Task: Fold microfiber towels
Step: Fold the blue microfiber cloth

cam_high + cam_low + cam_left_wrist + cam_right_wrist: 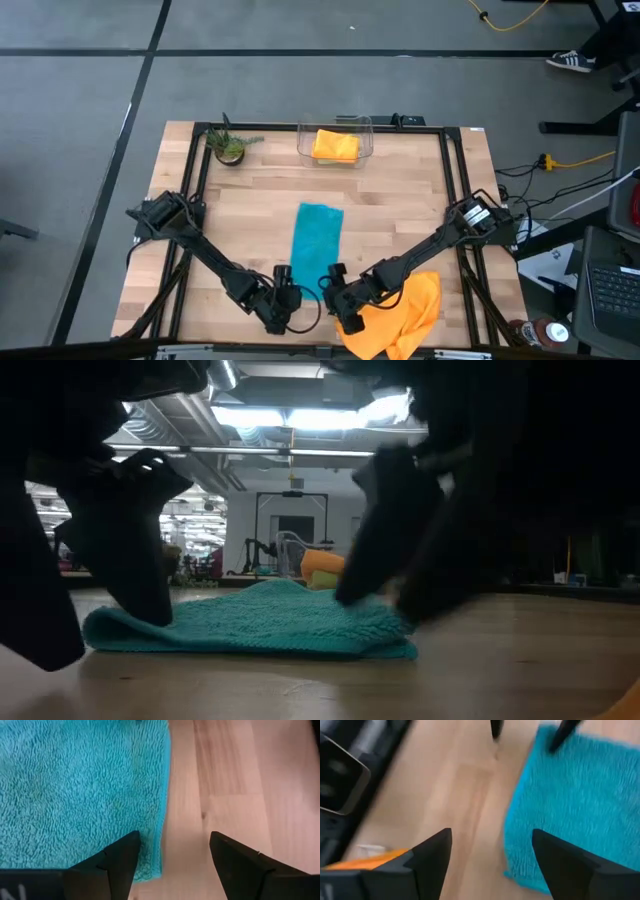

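Note:
A teal towel (pixel 318 238) lies as a long folded strip on the wooden table (pixel 400 200), running from far to near. My left gripper (pixel 287 290) stands open at the towel's near left corner (pixel 150 872), one finger (pixel 120 857) over the cloth and the other over bare wood. My right gripper (pixel 332 288) stands open at the near right corner (pixel 512 870) in the same way. An orange towel (pixel 400 315) lies crumpled at the near right, under my right arm. Another orange towel (pixel 335 146) sits in a clear bin. My left gripper comes slanting down over the teal towel's near left corner. Whether a fingertip (pixel 150 610) rests on the cloth, I cannot tell. My right gripper slants down over the near right corner, blurred in the low view. Whether it touches the cloth, I cannot tell.
The clear bin (pixel 335 128) stands at the far edge, with a small potted plant (pixel 230 146) to its left. A black frame (pixel 195 180) runs around the tabletop. Bare wood lies on both sides of the teal strip.

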You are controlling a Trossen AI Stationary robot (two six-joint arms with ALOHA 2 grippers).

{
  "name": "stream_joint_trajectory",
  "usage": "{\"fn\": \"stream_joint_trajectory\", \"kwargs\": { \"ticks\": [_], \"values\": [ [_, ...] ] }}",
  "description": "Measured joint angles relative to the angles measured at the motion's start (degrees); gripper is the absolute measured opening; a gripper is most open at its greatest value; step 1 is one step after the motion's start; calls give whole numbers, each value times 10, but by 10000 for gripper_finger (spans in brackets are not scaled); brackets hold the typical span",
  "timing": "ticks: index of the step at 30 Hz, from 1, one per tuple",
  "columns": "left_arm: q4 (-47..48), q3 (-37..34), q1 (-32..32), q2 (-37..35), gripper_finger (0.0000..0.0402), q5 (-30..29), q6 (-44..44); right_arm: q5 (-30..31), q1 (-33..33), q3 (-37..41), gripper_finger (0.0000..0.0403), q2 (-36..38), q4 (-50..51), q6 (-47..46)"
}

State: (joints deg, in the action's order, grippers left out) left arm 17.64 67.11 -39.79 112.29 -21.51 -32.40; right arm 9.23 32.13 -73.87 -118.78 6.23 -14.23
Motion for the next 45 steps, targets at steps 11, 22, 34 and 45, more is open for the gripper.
{"fn": "stream_joint_trajectory", "kwargs": {
  "ticks": [11, 22, 34, 45],
  "values": [
    [-6, 2, 4, -2, 237, 8, 13, 34, 0, -2, 267, -30, 9, -22],
    [39, 2, 17, -2, 238, 28, -9, 34, 0, -2, 267, -31, 12, -33],
    [37, 4, 19, 27, 189, 17, -15, 31, -1, -2, 241, -33, 30, -7],
    [1, 1, 17, 31, 87, 6, -19, 35, -2, -1, 88, -33, 36, -20]
  ]
}}
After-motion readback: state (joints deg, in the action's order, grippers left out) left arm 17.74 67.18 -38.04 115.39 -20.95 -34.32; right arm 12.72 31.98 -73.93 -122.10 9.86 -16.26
